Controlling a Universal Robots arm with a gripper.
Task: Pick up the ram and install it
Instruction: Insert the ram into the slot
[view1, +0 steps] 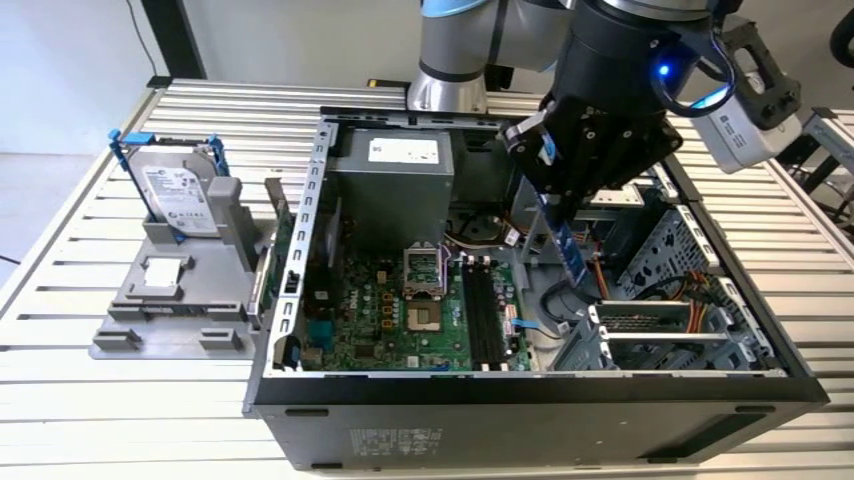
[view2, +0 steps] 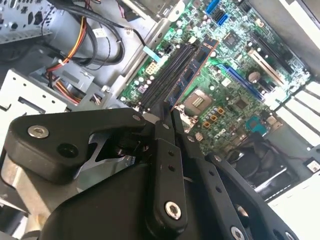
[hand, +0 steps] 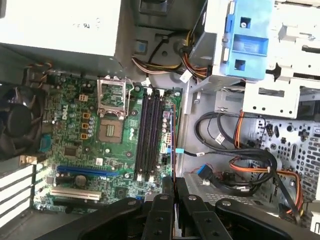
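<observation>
A pale slatted table (view1: 94, 400) carries an open computer case (view1: 534, 425) lying on its side, and beside it, toward the exterior view's left, a grey holder (view1: 174, 300). A silver hard drive (view1: 174, 190) in a blue frame stands upright in that holder.

Inside the case a green motherboard (view1: 374, 320) covers the floor. On it are an open processor socket (view1: 420, 270) and a row of long black memory slots (view1: 483, 310) running side by side. A grey power supply (view1: 394, 175) fills the far end of the case. Toward the exterior view's right sits a metal drive cage (view1: 667, 335), with orange and black cables (hand: 250, 170) coiled in the bay next to it. A blue plastic bracket (hand: 245, 40) is fixed to the cage wall in the first wrist view.

The arm hangs over the case with its gripper (view1: 558, 203) pointing down. The two black fingers (view2: 165, 150) are pressed together on the upper end of the ram (view1: 575, 250). The stick hangs lengthwise below them, over the inside of the case, to the exterior view's right of the slots.

In the second wrist view the ram (view2: 195, 67) reaches out from the gripper (view2: 167, 112), lined up along the memory slots (view2: 165, 75) and close beside them. In the first wrist view it shows edge-on as a thin line (hand: 173, 145) just next to the slots (hand: 148, 135), below the gripper (hand: 174, 182). It is not seated in any of them
</observation>
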